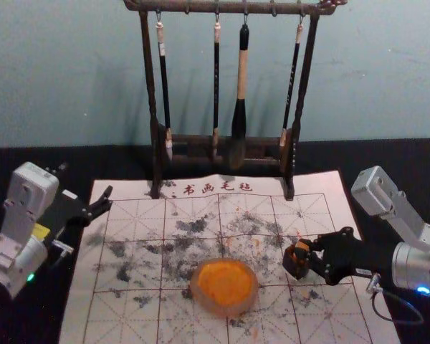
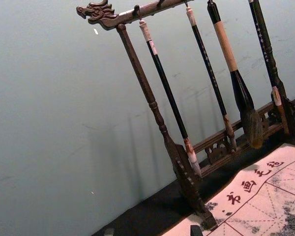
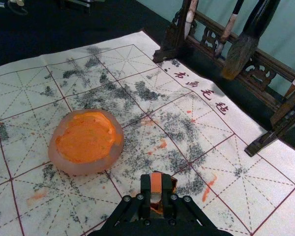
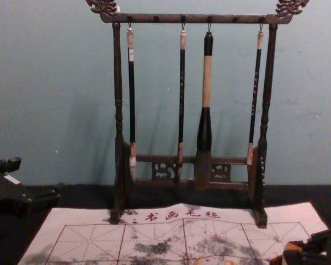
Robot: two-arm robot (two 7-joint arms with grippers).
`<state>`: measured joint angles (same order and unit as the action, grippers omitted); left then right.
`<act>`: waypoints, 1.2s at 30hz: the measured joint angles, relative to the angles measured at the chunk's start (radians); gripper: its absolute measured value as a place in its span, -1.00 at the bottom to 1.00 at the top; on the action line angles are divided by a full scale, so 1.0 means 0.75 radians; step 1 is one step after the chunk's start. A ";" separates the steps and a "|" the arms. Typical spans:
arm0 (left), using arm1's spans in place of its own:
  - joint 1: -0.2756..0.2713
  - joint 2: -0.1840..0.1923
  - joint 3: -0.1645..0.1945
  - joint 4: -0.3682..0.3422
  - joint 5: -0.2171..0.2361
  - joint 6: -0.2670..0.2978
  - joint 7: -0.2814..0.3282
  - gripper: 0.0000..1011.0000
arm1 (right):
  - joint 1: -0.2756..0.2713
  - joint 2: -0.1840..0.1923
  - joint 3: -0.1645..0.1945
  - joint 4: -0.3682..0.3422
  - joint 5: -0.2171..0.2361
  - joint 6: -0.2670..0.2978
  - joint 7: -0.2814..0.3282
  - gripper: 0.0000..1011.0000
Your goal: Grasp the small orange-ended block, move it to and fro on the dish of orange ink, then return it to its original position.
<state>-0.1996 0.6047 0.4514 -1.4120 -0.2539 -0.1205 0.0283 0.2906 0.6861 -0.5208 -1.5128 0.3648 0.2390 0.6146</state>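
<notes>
Pinching the block (image 3: 156, 182) between its two pads, the right claw (image 1: 305, 255) is held low over the mat (image 1: 140, 269), with the dark holder (image 1: 295, 267) directly at its fingertips. Whether the block has been raised clear of the holder cannot be told. The left claw (image 1: 110, 198) is parked with its fingers spread, over the far left corner of the mat. The dish (image 1: 233, 309), with its orange ink (image 1: 226, 281), is set to the left of the right claw, near but apart.

The block is judged light and stiff, likely stone or hard resin, so little squeeze should be needed. Its smooth sides may slip if ink is smeared on them, and an edge could be chipped by a knock. It is best gripped by opposite flat sides, squarely, with the inking end left free, so that tilting is avoided when it is rubbed on the ink.
</notes>
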 joint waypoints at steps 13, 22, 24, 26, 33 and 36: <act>0.000 0.000 0.000 0.000 0.000 0.000 0.000 0.98 | 0.000 0.000 0.000 0.000 -0.002 0.003 0.000 -0.18; 0.000 0.000 0.000 0.000 0.000 0.000 0.000 0.98 | 0.000 0.000 0.000 0.000 -0.001 0.003 0.000 0.39; 0.000 0.000 0.000 0.000 0.000 0.000 0.000 0.98 | 0.000 0.000 0.000 0.000 -0.001 0.002 0.000 0.55; 0.000 0.000 0.000 0.000 0.000 0.000 0.000 0.98 | 0.000 0.000 0.000 0.000 -0.001 0.002 0.000 0.66; 0.000 0.000 0.000 0.000 0.000 0.000 0.000 0.98 | 0.000 0.000 0.000 0.000 -0.001 0.002 0.000 0.98; 0.000 0.000 0.000 0.000 0.000 0.000 0.000 0.98 | 0.000 0.000 0.000 0.000 0.000 0.001 0.000 0.98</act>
<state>-0.1995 0.6047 0.4514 -1.4120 -0.2539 -0.1205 0.0283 0.2906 0.6861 -0.5209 -1.5128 0.3646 0.2400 0.6143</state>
